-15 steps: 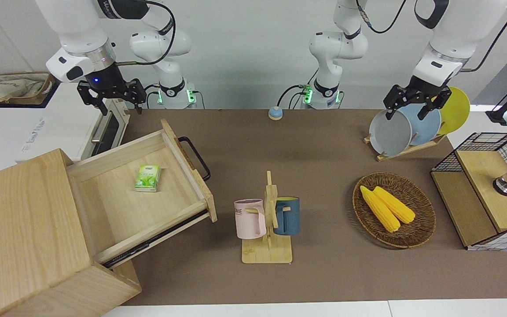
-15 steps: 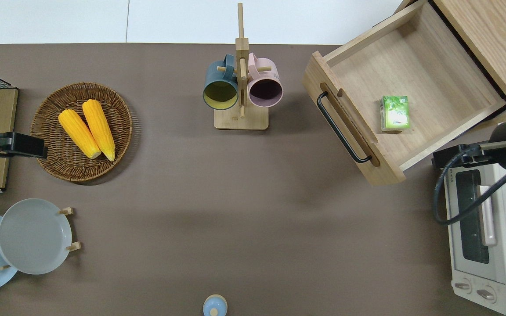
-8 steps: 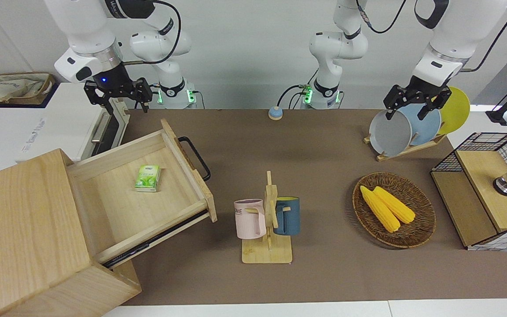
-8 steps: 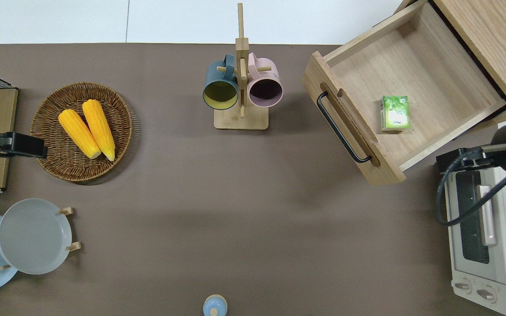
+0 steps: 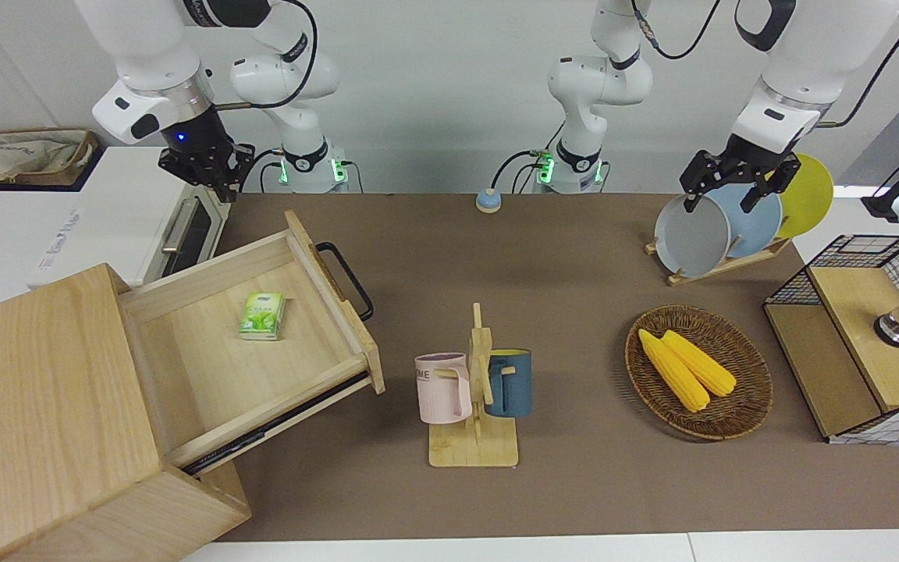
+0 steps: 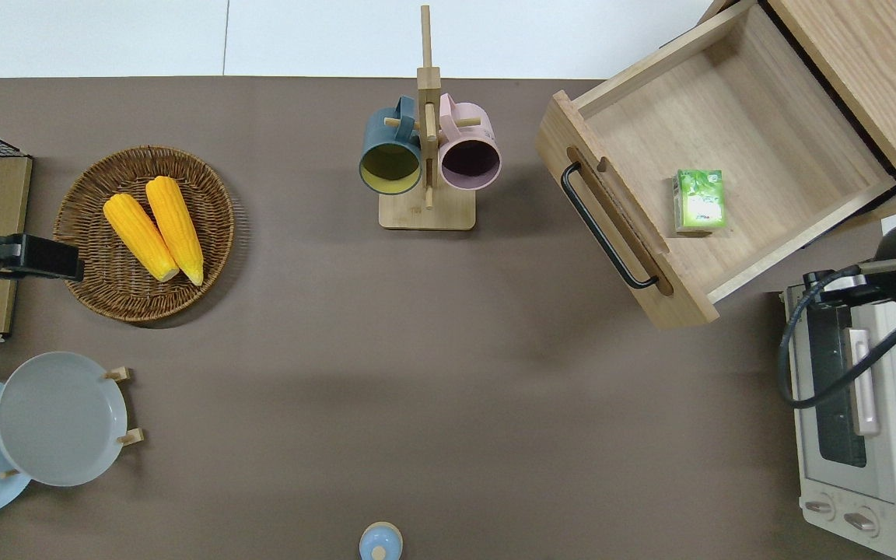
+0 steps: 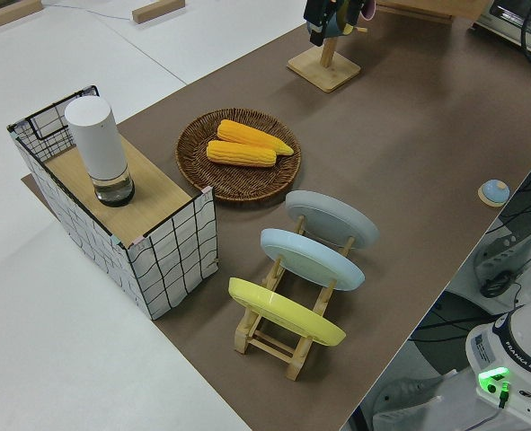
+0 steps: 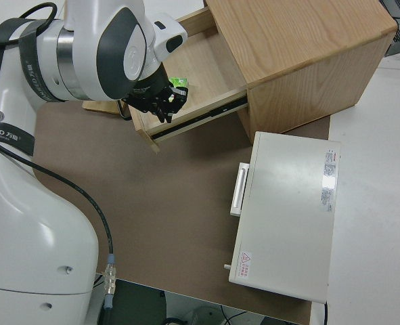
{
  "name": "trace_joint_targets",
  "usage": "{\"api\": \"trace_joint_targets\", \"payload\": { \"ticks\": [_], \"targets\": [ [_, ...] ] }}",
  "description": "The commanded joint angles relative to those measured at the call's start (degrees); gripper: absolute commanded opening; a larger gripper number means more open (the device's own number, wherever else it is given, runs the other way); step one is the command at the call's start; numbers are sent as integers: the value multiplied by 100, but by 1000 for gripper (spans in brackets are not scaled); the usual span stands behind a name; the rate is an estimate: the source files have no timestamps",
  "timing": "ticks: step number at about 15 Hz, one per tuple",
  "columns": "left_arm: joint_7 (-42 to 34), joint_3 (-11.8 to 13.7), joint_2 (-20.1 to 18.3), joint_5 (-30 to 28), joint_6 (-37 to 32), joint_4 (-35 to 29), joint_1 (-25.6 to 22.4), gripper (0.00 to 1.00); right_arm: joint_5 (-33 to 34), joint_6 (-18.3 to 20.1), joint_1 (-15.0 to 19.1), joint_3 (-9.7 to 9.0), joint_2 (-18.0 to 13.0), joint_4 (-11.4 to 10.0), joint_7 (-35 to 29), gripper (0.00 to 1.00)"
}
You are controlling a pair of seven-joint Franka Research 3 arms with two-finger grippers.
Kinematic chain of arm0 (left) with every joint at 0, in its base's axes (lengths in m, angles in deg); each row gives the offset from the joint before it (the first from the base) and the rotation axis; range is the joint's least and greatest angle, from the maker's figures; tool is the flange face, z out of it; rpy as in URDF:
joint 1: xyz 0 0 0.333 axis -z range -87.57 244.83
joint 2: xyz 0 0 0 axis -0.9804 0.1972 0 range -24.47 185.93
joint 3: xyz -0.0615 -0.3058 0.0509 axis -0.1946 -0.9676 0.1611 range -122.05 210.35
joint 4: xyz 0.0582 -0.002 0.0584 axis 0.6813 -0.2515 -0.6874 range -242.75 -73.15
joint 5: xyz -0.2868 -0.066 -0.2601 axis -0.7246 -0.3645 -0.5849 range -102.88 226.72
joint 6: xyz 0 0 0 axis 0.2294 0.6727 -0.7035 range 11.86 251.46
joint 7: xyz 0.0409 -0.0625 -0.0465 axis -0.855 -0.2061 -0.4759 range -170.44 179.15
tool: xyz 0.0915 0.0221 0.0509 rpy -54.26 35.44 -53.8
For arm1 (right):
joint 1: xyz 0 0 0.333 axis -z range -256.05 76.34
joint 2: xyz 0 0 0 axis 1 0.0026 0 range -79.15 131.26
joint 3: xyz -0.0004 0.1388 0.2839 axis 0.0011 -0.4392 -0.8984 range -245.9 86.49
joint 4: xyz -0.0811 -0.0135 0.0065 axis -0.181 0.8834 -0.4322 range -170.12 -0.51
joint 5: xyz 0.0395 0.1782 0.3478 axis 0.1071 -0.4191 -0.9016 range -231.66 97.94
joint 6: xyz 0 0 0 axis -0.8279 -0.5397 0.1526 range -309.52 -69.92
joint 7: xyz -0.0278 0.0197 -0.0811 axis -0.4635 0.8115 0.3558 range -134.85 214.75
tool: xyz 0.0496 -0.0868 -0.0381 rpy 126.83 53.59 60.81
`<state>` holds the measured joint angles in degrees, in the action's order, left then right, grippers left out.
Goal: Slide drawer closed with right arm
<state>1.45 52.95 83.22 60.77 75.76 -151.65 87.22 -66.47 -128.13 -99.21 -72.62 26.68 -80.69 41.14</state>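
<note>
I hold the right gripper (image 5: 211,168) up in the air over the corner of the white toaster oven (image 6: 856,412). I cannot tell whether its fingers are spread or closed. It touches nothing. Below it and farther out from the robots, the drawer (image 5: 250,343) stands pulled nearly fully out of the light-wood cabinet (image 5: 44,414), with a small green packet (image 5: 263,315) lying on its floor. The black bar handle (image 5: 346,279) on the front panel is well apart from the gripper, toward the table's middle. In my judgement, the step in hand is the approach; no push has begun. The next move calls for carrying the gripper over to the front panel, lowering it against the panel beside the handle, then pressing toward the cabinet along the slide line. The left arm is parked.
</note>
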Motion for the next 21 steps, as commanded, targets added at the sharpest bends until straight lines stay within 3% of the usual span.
{"api": "trace_joint_targets", "payload": {
  "ticks": [1, 3, 5, 7, 15, 17, 21],
  "targets": [
    [-44, 96, 76, 72, 2, 117, 99, 995, 75, 132, 13, -32, 43, 109, 84, 0],
    [-44, 96, 76, 72, 2, 117, 99, 998, 67, 141, 4, -41, 35, 153, -4, 0],
    [-44, 96, 76, 72, 2, 117, 99, 998, 23, 237, -40, -50, 52, 337, -249, 0],
    [-44, 96, 76, 72, 2, 117, 99, 995, 14, 264, -285, -41, 61, 487, -539, 0],
    [-44, 96, 76, 72, 2, 117, 99, 998, -4, 194, -1225, -50, 96, 523, -2401, 0],
    [-44, 96, 76, 72, 2, 117, 99, 998, -4, 106, -1515, -50, 218, 610, -2885, 0],
    [-44, 96, 76, 72, 2, 117, 99, 995, 5, 53, -2034, -41, 736, 1058, -3869, 0]
  ]
}}
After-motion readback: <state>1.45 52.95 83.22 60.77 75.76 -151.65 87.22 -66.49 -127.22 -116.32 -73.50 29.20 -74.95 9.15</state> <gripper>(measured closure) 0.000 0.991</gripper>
